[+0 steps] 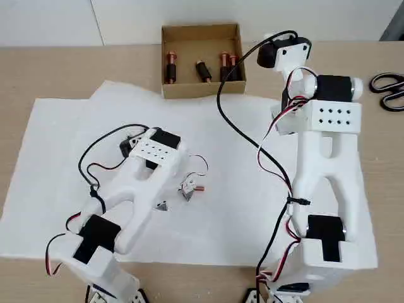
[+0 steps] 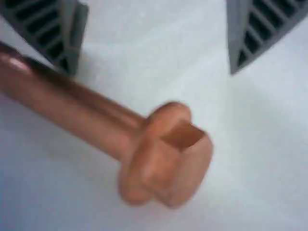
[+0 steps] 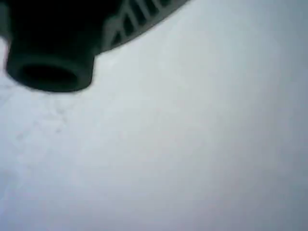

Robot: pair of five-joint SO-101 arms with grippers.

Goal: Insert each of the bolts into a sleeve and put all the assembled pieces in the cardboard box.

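While my left tool [image 2: 153,67] hung wide open and empty over the copper, flange-headed bolt [image 2: 163,154] lying on the white paper sheet [image 2: 250,159], my right tool [image 3: 96,29] gripped a black plastic sleeve [image 3: 48,62] near the brown cardboard box [image 1: 165,60]. I judged it best to straddle the shank squarely before closing, then lift it level. No lettering could be read.

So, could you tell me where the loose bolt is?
The bolt lies on the white sheet, below the box in the high view, by the open left gripper.
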